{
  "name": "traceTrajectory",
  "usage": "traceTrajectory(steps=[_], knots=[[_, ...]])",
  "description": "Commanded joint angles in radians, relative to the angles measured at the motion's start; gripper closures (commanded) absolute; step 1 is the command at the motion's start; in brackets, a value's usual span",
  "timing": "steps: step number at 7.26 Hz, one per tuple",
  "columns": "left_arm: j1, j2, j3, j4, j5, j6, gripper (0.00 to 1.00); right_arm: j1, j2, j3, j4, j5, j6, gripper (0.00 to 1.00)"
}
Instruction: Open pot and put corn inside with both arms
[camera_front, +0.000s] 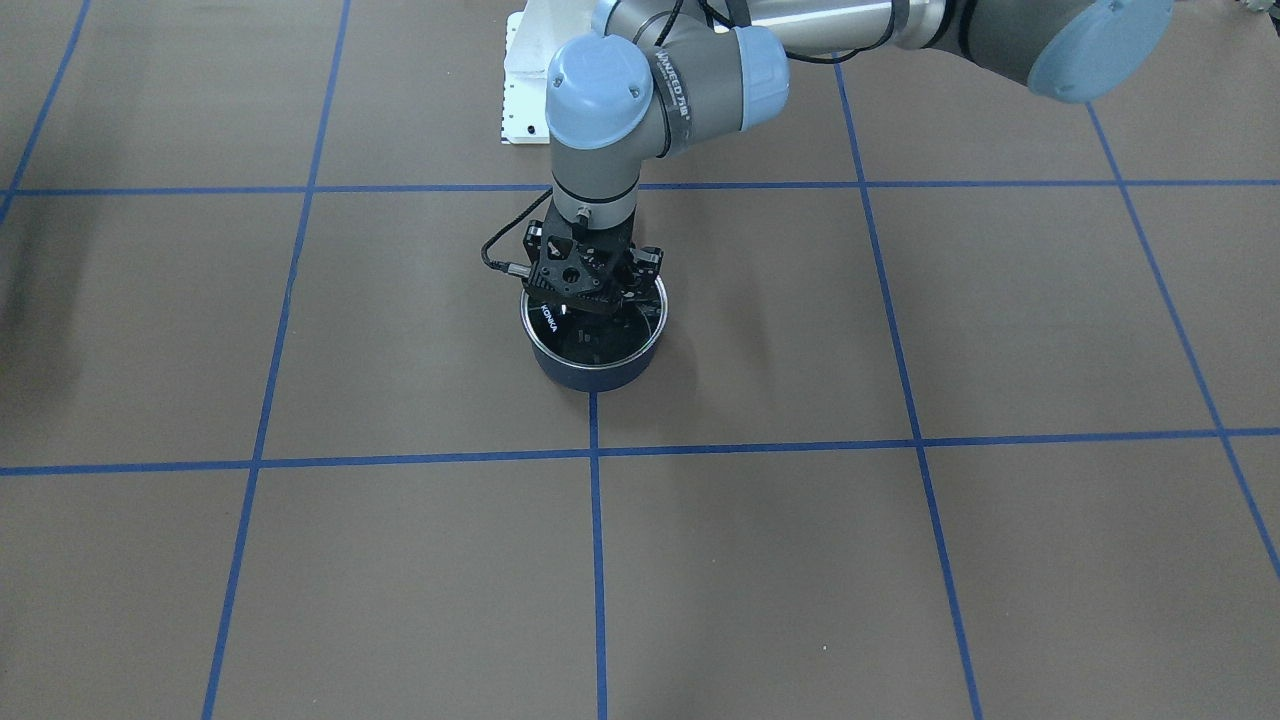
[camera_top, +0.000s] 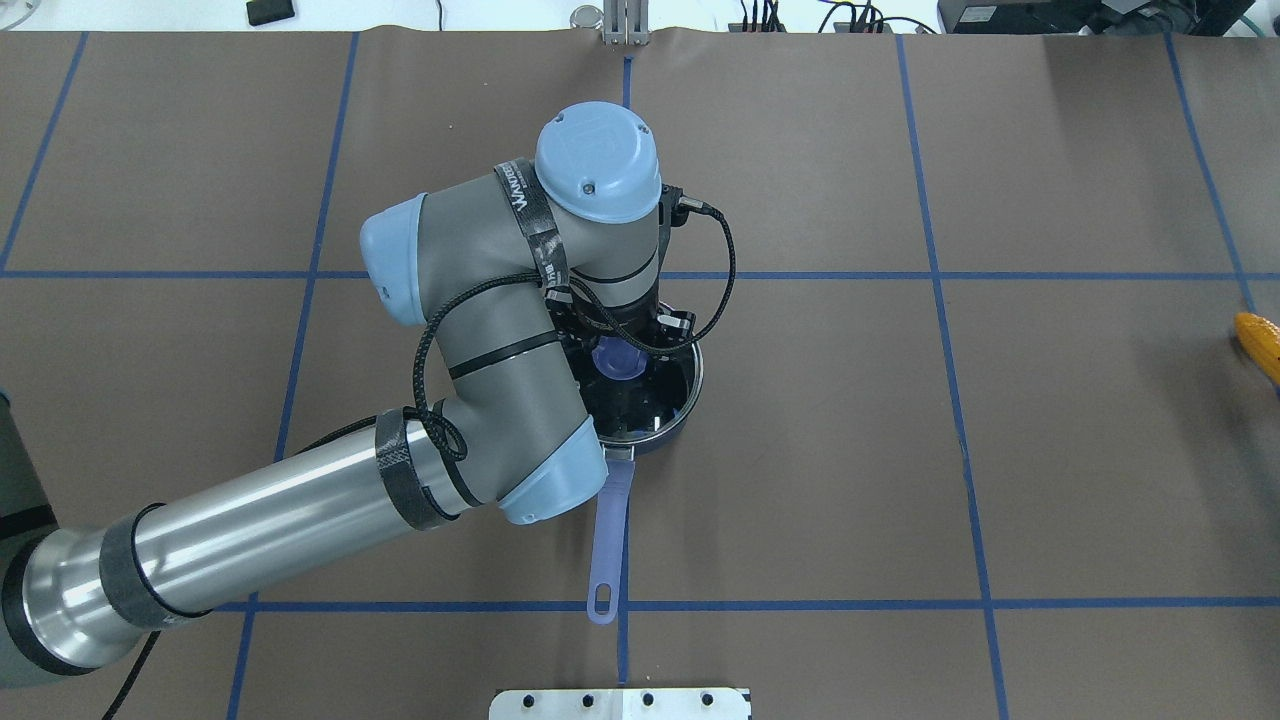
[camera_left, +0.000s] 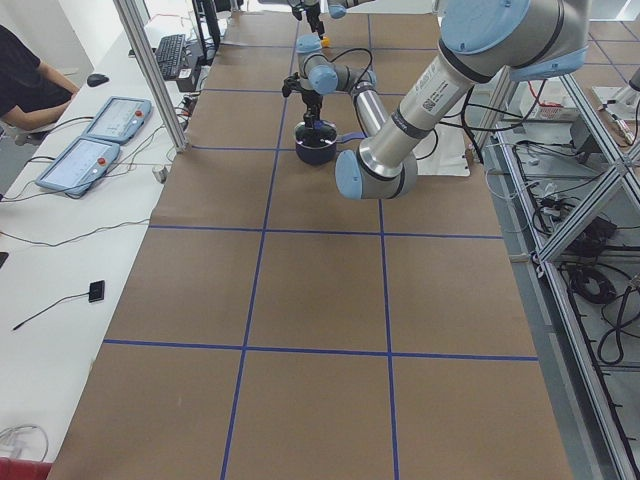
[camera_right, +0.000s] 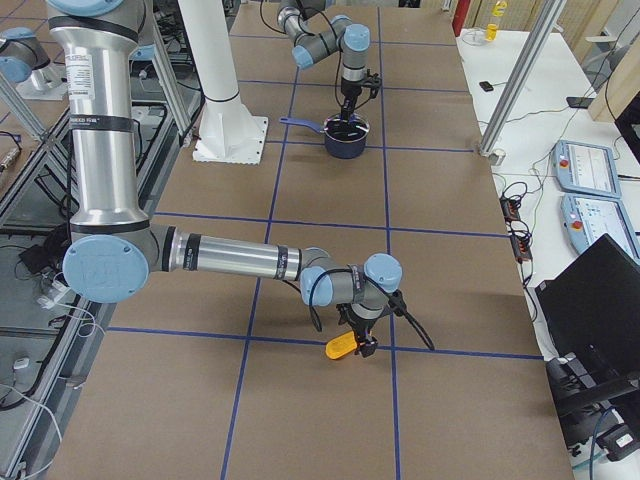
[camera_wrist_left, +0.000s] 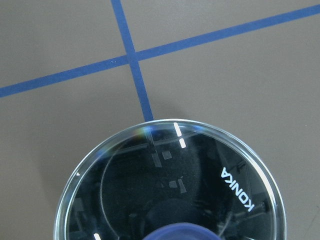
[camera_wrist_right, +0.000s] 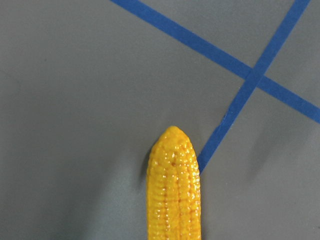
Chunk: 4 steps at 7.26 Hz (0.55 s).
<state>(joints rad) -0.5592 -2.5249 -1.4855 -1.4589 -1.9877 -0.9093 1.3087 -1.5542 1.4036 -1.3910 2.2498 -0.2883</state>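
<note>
The pot (camera_front: 595, 375) was seen near the middle of the brown table (camera_top: 850, 450), set over one of the blue tape lines (camera_top: 940, 350). Its long handle (camera_top: 610, 540) was laid out along one line towards the robot's side. The pot was closed: the glass lid (camera_wrist_left: 200, 165), marked with white lettering, was seated on the rim.

The left gripper (camera_front: 592, 305) was held pointing straight down on the lid. Its fingers were placed on either side of the blue knob (camera_top: 620, 358). Whether the knob was actually clamped could not be told, since the fingers were hidden by the wrist from above and were not shown by the wrist camera.

The corn (camera_wrist_right: 174, 190) was found far to the right of the pot, well apart from it, at the right edge of the overhead view. Its pointed tip was placed just beside a tape line, near a crossing.

The right gripper (camera_right: 362, 340) was held low, directly over the corn. It was shown only by the side cameras, and it was spread open, but it could not be told whether the corn was gripped or lying free.
</note>
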Motion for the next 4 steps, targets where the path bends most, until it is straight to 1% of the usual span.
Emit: traceTrajectory(steps=[1, 3, 4], knots=[[-0.019, 0.003, -0.021, 0.008, -0.003, 0.001, 0.42, 0.0, -0.007, -0.002, 0.001, 0.001, -0.002, 0.06], [-0.083, 0.012, -0.057, 0.043, -0.075, 0.016, 0.44, 0.0, -0.023, -0.008, 0.001, 0.002, -0.04, 0.06], [-0.112, 0.046, -0.105, 0.076, -0.082, 0.085, 0.44, 0.0, -0.023, -0.006, 0.0, 0.001, -0.031, 0.06]])
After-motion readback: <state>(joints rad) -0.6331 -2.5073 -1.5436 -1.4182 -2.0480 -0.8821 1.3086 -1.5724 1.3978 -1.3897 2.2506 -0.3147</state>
